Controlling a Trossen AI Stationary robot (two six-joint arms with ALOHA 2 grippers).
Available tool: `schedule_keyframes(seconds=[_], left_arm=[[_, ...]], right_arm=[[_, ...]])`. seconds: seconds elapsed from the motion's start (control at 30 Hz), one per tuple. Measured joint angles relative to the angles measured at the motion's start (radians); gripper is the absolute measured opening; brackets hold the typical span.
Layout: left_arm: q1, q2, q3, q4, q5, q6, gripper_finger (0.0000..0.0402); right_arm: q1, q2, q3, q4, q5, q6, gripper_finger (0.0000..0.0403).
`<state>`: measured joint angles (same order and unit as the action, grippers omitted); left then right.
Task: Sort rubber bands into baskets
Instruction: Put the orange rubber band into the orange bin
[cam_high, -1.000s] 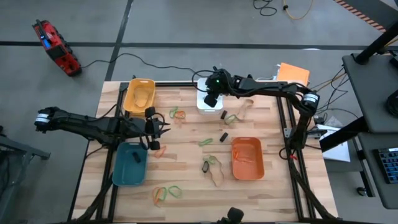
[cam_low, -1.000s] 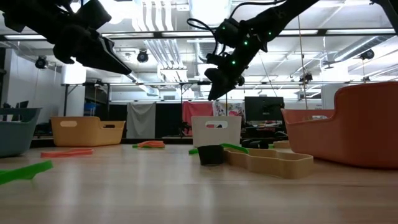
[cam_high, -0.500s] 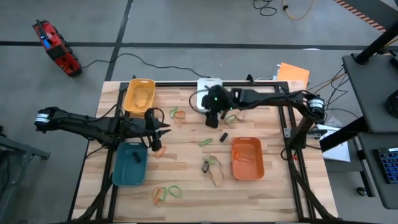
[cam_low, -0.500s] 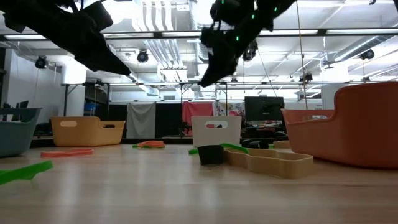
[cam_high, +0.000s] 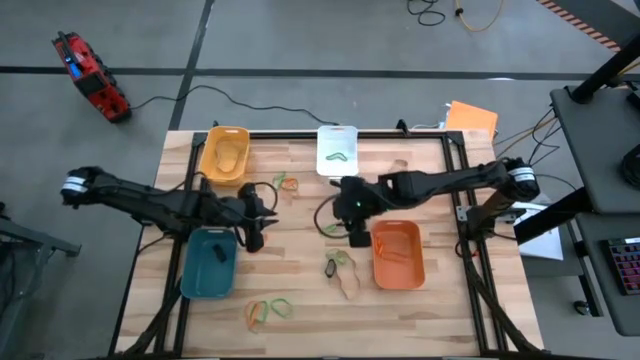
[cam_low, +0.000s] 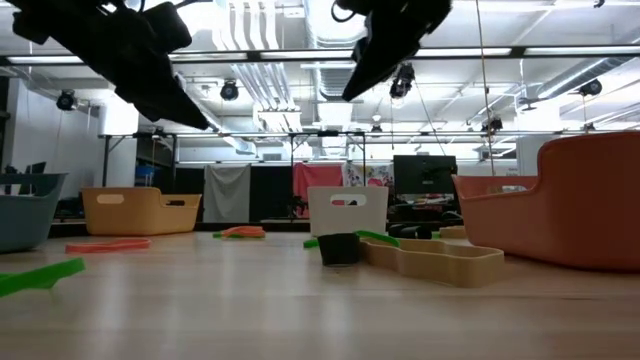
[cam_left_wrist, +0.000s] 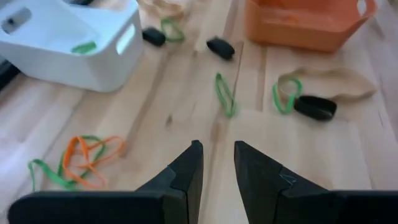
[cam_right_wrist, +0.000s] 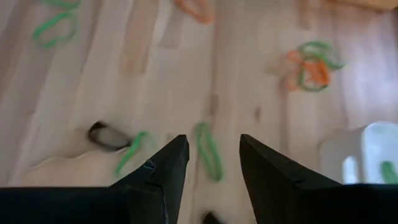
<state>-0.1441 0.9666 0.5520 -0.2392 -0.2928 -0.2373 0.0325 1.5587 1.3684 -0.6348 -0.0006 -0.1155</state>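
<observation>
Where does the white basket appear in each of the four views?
High view: white basket at the table's far edge, centre, a green band inside.
Low view: white basket in the middle, behind a black band.
Left wrist view: upper left.
Right wrist view: lower right edge.
Shared landmark: the orange basket, in all but the right wrist view.

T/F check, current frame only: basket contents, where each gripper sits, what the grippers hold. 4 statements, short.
1. The white basket holds a green rubber band. True.
2. The right gripper is over the white basket. False: it is over the table's middle, beside the orange basket.
3. The left gripper holds nothing; its fingers stand a little apart. True.
4. The right gripper carries a black band. False: in its wrist view, nothing sits between its open fingers.
</observation>
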Motion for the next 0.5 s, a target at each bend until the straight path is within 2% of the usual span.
schedule_keyframes(seconds=[0.27,0.4,0.5], left_arm=[[-0.015,0.091,0.088,-0.287,0.078,-0.178,0.0076],[-0.017,0.137,0.122,-0.446,0.142,-0.309,0.0076],[-0.017,0.176,0.137,-0.519,0.149,-0.370,0.0076]], right_arm=[[0.088,-0.001,-0.021,-0.052,0.000,0.088,0.0139],[0.107,-0.001,-0.037,-0.046,0.001,0.097,0.0136],[0.107,-0.001,-0.051,-0.031,0.001,0.092,0.0132]])
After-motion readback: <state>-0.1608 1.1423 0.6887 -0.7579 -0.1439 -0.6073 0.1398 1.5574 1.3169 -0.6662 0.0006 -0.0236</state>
